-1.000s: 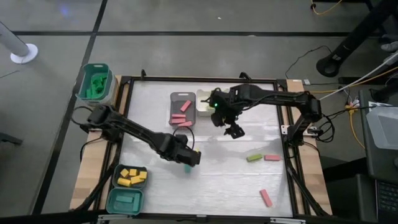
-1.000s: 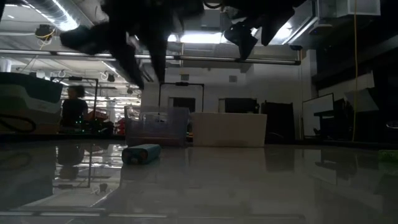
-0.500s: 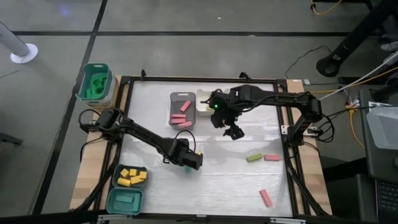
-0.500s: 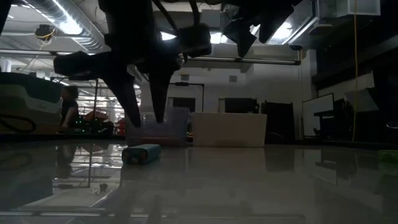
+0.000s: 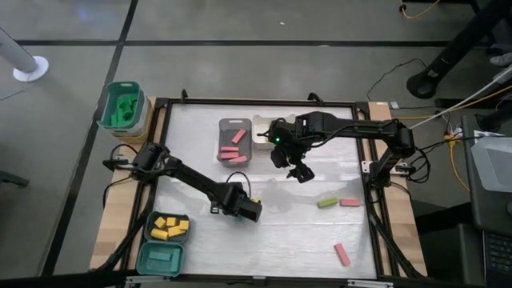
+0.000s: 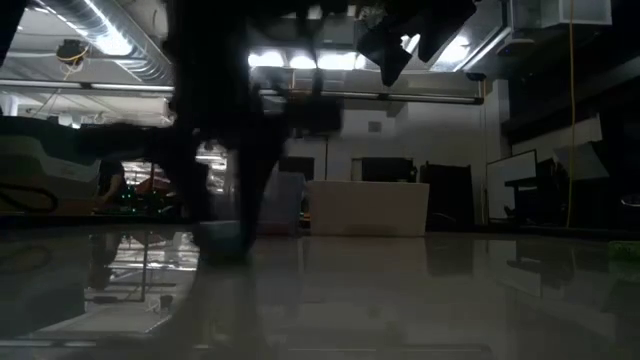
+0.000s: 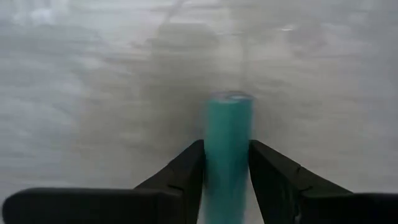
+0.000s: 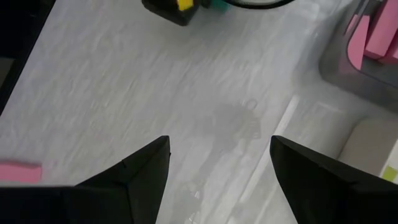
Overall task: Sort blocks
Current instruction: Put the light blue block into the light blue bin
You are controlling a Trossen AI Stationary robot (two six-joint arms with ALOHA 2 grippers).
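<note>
— High view first: how many blocks lie loose on the table [image 5: 272, 232]?

— Three that I can count: a light green bar [image 5: 326, 203] and a pink bar [image 5: 350, 202] end to end on the right, and another pink bar [image 5: 342, 254] alone near the front edge. All are flat, plain-sided short bars on a pale, streaky surface.

— And the sorted ones?

— Four pink pieces lie in the grey tray [image 5: 234, 141], about five yellow ones in the tray [image 5: 168, 226] at front left. The white tray [image 5: 264, 130] beside the grey one is partly under the right arm. The green pieces in the teal bin [image 5: 122, 106] are too jumbled to count.

— The pincers?

— The left pincer [image 7: 226, 168] is down on the table, left of centre, its two dark fingers [image 7: 186, 168] part open around a teal block [image 7: 227, 146], smooth and bar-shaped. The right pincer [image 8: 219, 163] hangs spread wide above the table, near the grey tray, gripping nothing.
</note>
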